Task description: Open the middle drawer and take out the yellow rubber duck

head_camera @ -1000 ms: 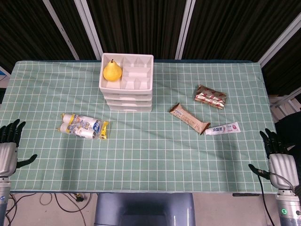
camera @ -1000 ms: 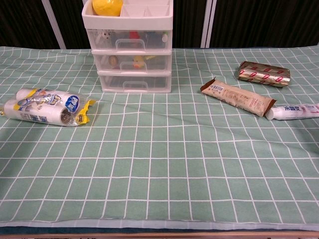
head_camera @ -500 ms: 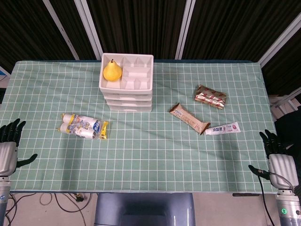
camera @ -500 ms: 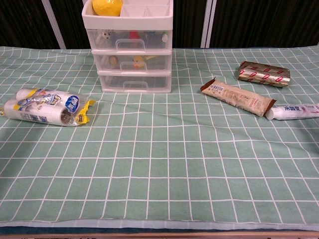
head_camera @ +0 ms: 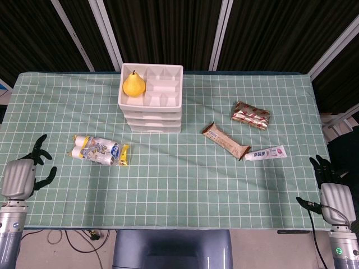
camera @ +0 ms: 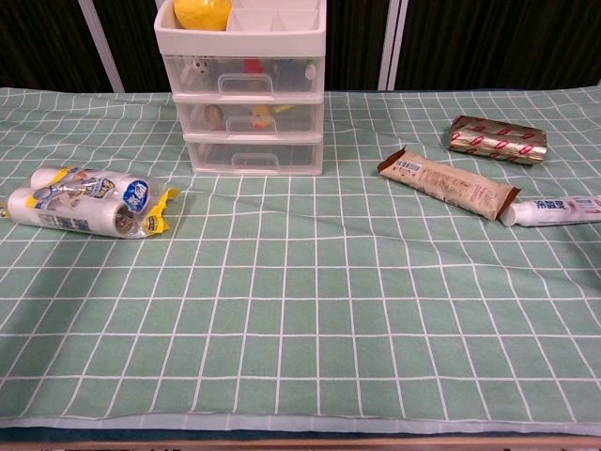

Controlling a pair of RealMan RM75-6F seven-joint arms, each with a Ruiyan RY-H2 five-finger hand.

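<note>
A white three-drawer unit (head_camera: pixel 152 109) (camera: pixel 252 103) stands at the back of the table, all drawers closed. Through the clear front of the middle drawer (camera: pixel 254 116) the yellow rubber duck (camera: pixel 260 117) shows. A yellow pear (head_camera: pixel 133 84) lies in the unit's top tray. My left hand (head_camera: pixel 22 175) hovers at the table's front left edge, fingers spread, holding nothing. At the front right edge my right hand (head_camera: pixel 331 188) is open too, far from the drawers. Neither hand appears in the chest view.
A pack of rolls in a blue and yellow wrapper (head_camera: pixel 99 150) (camera: pixel 89 201) lies left of centre. To the right lie a brown snack bar (head_camera: pixel 226 141) (camera: pixel 447 183), a shiny wrapped packet (head_camera: pixel 252 114) (camera: pixel 497 138) and a toothpaste tube (head_camera: pixel 265 153) (camera: pixel 552 210). A green checked cloth (head_camera: pixel 179 185) covers the table.
My left hand has moved right and forward over the table's front left corner. The right hand and the objects stay put.
</note>
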